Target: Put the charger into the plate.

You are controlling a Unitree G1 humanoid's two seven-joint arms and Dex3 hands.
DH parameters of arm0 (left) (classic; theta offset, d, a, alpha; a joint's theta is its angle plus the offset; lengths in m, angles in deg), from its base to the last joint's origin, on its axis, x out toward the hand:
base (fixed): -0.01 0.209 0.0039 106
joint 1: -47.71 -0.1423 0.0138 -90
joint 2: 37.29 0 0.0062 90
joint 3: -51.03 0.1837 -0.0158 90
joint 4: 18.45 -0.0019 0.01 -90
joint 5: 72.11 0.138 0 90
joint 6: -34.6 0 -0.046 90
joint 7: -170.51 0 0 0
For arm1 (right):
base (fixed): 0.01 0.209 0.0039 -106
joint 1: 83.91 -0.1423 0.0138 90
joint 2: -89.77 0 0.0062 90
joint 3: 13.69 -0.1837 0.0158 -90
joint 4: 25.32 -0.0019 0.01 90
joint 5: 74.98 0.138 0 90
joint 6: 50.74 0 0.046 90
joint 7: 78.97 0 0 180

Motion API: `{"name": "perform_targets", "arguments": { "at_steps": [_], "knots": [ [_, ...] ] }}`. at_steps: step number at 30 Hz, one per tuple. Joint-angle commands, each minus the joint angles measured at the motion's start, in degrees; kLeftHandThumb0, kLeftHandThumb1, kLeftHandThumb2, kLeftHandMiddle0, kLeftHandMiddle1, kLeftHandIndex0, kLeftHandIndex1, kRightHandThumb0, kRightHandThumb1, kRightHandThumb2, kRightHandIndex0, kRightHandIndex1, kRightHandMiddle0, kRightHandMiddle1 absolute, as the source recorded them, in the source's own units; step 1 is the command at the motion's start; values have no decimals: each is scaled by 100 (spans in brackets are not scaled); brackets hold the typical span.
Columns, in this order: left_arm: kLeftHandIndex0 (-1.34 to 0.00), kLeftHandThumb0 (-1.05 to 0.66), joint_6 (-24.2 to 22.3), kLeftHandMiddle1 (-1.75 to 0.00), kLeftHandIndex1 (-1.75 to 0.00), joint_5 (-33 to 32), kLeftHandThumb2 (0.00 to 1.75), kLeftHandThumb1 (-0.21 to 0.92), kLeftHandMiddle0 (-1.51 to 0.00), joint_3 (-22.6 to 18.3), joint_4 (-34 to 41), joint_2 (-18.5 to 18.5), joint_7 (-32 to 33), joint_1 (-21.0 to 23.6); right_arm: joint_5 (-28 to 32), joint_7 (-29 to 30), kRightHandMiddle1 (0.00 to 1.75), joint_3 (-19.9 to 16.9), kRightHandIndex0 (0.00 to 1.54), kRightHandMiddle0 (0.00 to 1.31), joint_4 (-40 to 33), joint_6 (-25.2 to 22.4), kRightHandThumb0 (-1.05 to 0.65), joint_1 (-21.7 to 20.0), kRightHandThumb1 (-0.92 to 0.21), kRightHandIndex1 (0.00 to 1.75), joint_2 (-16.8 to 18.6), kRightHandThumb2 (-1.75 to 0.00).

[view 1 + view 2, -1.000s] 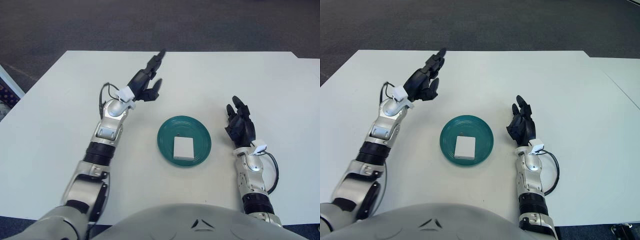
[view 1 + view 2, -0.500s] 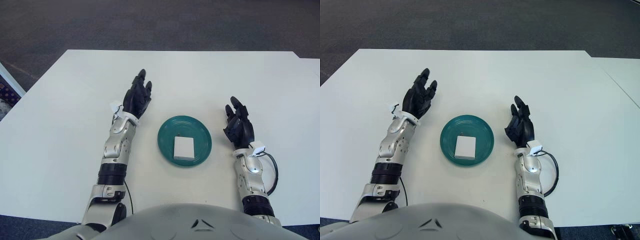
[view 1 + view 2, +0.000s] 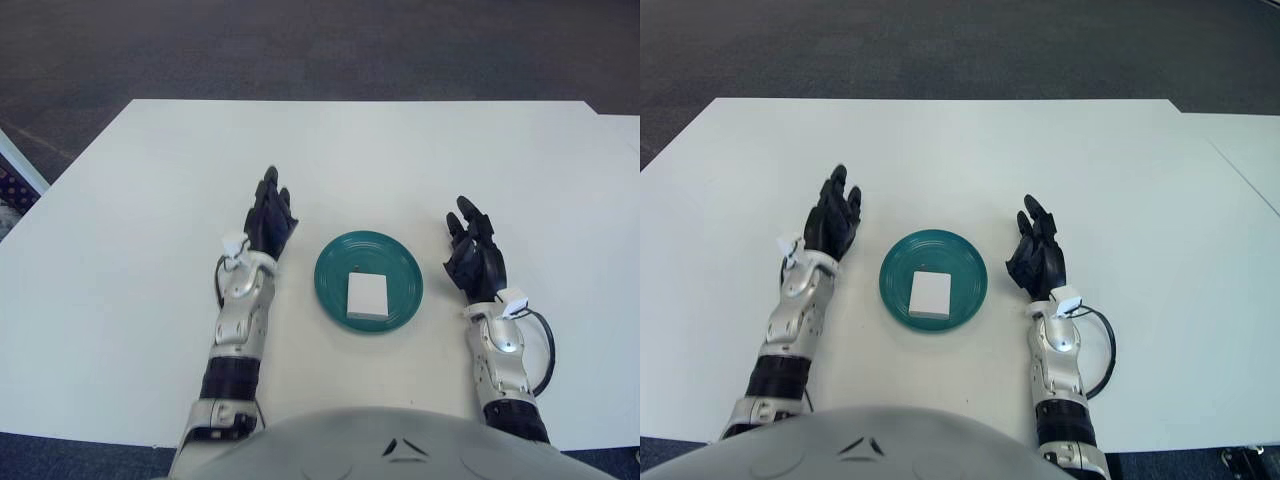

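So the flat white square charger (image 3: 367,295) is sitting inside the round dark-green plate (image 3: 400,268), just below the middle of the frame, a bit toward the plate's lower edge. Neither hand touches it. The robot's black left hand (image 3: 270,218) shows just left of the plate, fingers stretched out loosely and pointing to the top of the frame, holding nothing. The black right hand (image 3: 474,260) shows to the right of the plate, same deal: fingers relaxed and extended, nothing in them.

Differences between the two eyes: the left eye view catches a strip of something with a pale edge and a dark patterned bit (image 3: 14,178) at the far left of the frame, which the right eye doesn't show. The right eye view shows a second white tabletop (image 3: 1246,150) butting up at the right edge, plus a dark object (image 3: 1243,461) in the lower right corner.

Everything sits on a big plain white table (image 3: 130,230), with dark grey carpet floor (image 3: 320,45) across the top of the frame
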Motion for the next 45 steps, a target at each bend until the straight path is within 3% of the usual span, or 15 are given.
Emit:
{"name": "perform_targets", "arguments": {
  "at_steps": [1, 10, 16, 21, 35, 45],
  "knots": [
    [0, -105, 117, 0, 0, 211, 93, 92, 0, 193, 189, 10, -60, -281, -8, -77, 31, 98, 17, 0, 82, -198, -92, 349, -92, 0, 37, -103],
    [0, -105, 215, 0, 0, 471, 95, 92, 0, 336, 301, 202, -190, -564, 11, -249, 24, 189, 13, 0, -38, -280, -93, 449, -92, 0, -41, -105],
    [0, -105, 912, 0, 0, 563, 98, 92, 0, 352, -636, 121, -278, -614, -21, -264, 23, 241, 12, 0, -94, -309, -93, 493, -92, 0, -31, -106],
    [0, -105, 1102, 0, 0, 617, 98, 92, 0, 347, -791, 51, -176, -701, -62, -249, 23, 255, 13, 0, -146, -340, -93, 533, -92, 0, -79, -105],
    [0, -105, 971, 0, 0, 631, 92, 92, 0, 428, -266, -59, -63, -1044, -27, -274, 23, 220, 13, 0, -150, -442, -93, 541, -92, 0, -192, -104],
    [0, -105, 946, 0, 0, 553, 91, 92, 0, 454, -386, -146, 56, -1051, -16, -221, 23, 191, 12, 0, -190, -528, -93, 539, -92, 0, -198, -103]
  ]
}}
